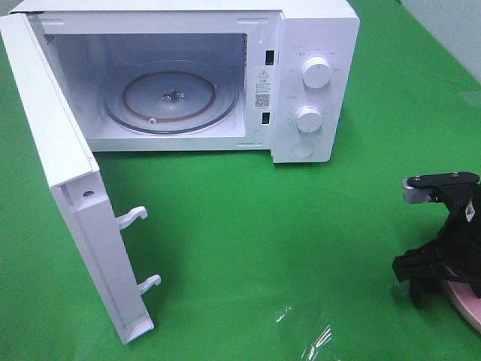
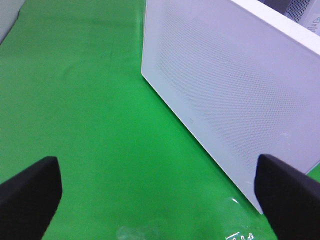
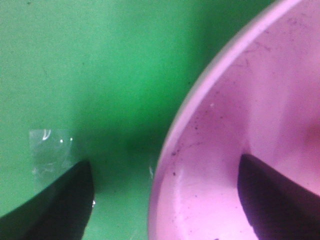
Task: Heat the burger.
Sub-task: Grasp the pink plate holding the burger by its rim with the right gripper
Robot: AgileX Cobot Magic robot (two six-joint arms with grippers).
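Note:
The burger is out of view in every frame. At the right edge of the exterior high view my right gripper (image 1: 432, 289) hangs low over the rim of a round pink plate (image 1: 470, 304). In the right wrist view that gripper (image 3: 167, 190) is open and straddles the rim of the plate (image 3: 240, 110): one finger is over the green cloth, the other over the plate's bare inside. My left gripper (image 2: 159, 200) is open wide and empty above the cloth, facing the outer face of the microwave door (image 2: 230, 85). The exterior high view does not show it.
A white microwave (image 1: 316, 45) stands at the back with its door (image 1: 52, 150) swung fully open to the left, its two latch hooks sticking out. An empty glass turntable (image 1: 169, 98) lies inside. A clear piece of tape (image 1: 316, 331) is stuck on the green cloth near the front.

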